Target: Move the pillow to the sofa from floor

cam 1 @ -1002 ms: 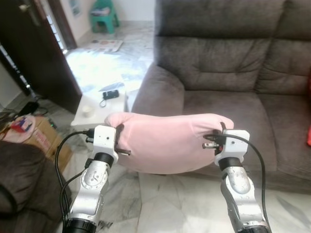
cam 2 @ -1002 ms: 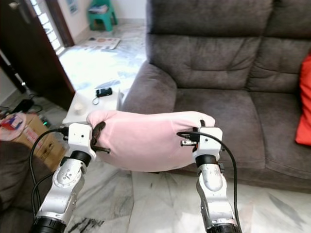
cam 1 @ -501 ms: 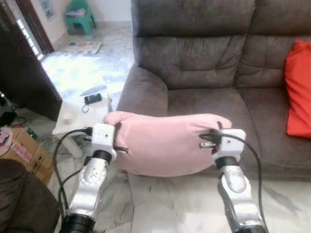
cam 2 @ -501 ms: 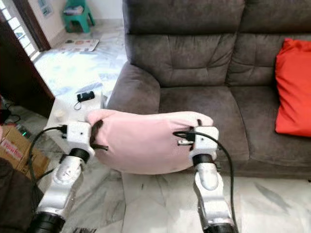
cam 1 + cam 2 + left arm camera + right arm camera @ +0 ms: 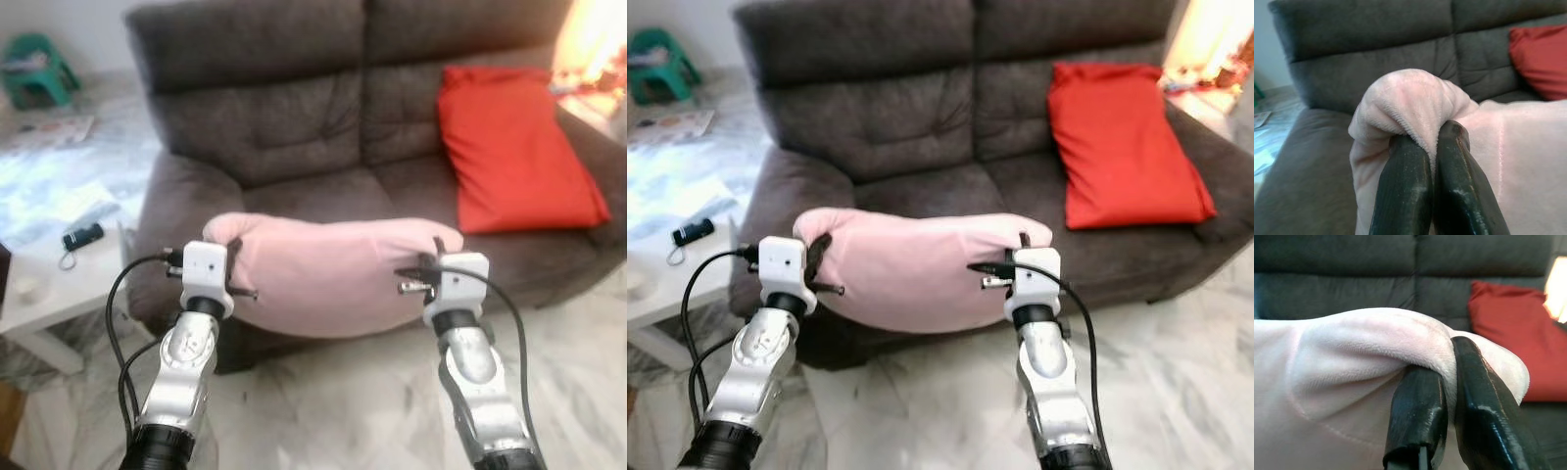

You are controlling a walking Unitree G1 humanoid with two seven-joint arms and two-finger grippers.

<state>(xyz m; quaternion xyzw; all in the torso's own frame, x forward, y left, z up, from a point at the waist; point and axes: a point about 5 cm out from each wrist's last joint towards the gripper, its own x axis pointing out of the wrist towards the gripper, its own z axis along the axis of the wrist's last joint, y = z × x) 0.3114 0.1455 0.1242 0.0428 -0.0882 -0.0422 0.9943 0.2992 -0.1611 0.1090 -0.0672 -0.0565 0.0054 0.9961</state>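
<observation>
- Pink pillow [image 5: 328,269] held in the air between both arms, in front of the dark grey sofa [image 5: 284,137], level with the front edge of its seat cushion, not resting on anything.
- Left gripper [image 5: 1432,147]: jaws clamped on a fold of fabric at the pillow's left end; the fingers [image 5: 1403,196] sit nearly together with plush pinched between them.
- Right gripper [image 5: 1447,377]: jaws clamped on the pillow's right end corner, fabric bunched over the fingertips [image 5: 1418,411].
- Pillow sags a little in the middle between the two grips.
- Red cushion [image 5: 514,147] leans against the backrest on the sofa's right seat, well apart from the pink pillow.
- Left seat cushion just behind the pillow is bare.
- White side surface [image 5: 44,289] stands beside the sofa's left armrest, with a small black device [image 5: 81,236] on it.
- Green plastic stool [image 5: 34,64] on the floor far back left.
- Marble tile floor [image 5: 333,411] below the arms.
- Head views slightly blurred.
</observation>
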